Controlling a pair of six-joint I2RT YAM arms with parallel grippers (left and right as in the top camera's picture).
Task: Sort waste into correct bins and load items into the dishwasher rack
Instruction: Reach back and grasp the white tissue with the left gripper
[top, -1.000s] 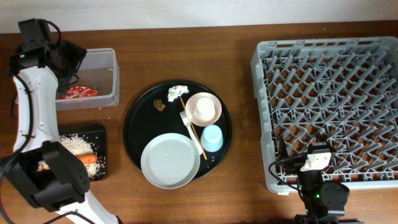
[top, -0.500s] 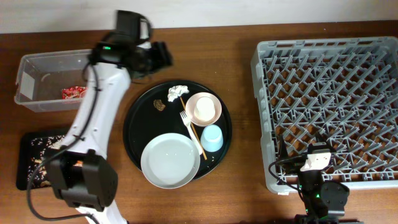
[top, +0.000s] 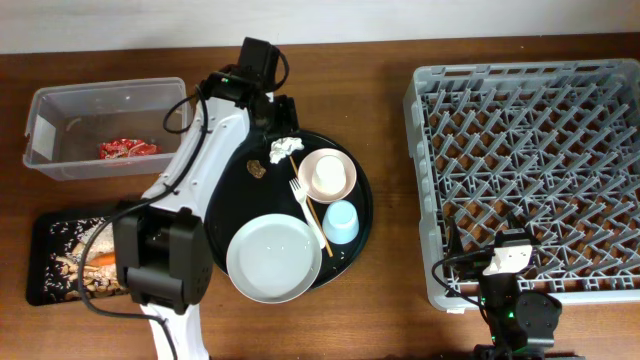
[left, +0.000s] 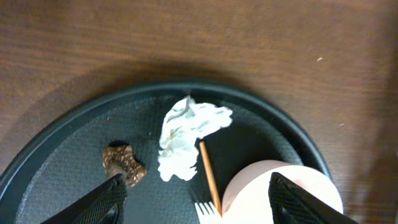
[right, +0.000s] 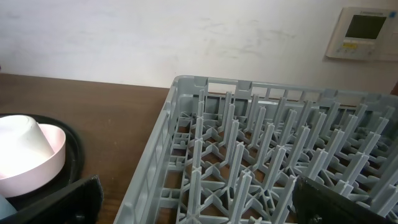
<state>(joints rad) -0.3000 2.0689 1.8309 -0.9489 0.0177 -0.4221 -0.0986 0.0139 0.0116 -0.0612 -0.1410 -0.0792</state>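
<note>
My left gripper (top: 283, 120) is open and empty above the far rim of the round black tray, just over the crumpled white tissue (top: 287, 147). In the left wrist view the jaws (left: 199, 208) straddle the tissue (left: 189, 134), a brown bone piece (left: 124, 165), a chopstick (left: 210, 177) and the pink bowl (left: 280, 193). The bowl (top: 346, 184) holds the cream cup (top: 326, 172). The fork (top: 298, 193), blue cup (top: 341, 222) and white plate (top: 275, 258) lie on the tray. My right gripper (right: 199, 208) is open and empty at the grey rack's (top: 530, 150) near edge.
The clear tub (top: 38, 130) at the far left holds the red wrapper (top: 128, 148). The shallow black tray (top: 38, 240) below it holds rice, bones and a carrot piece (top: 105, 260). The round black tray (top: 215, 200) sits mid-table. The rack also shows in the right wrist view (right: 249, 155).
My left arm has swung right from over the clear tub to the far rim of the round tray. The tub and shallow black tray have not moved. The right arm has not moved.
</note>
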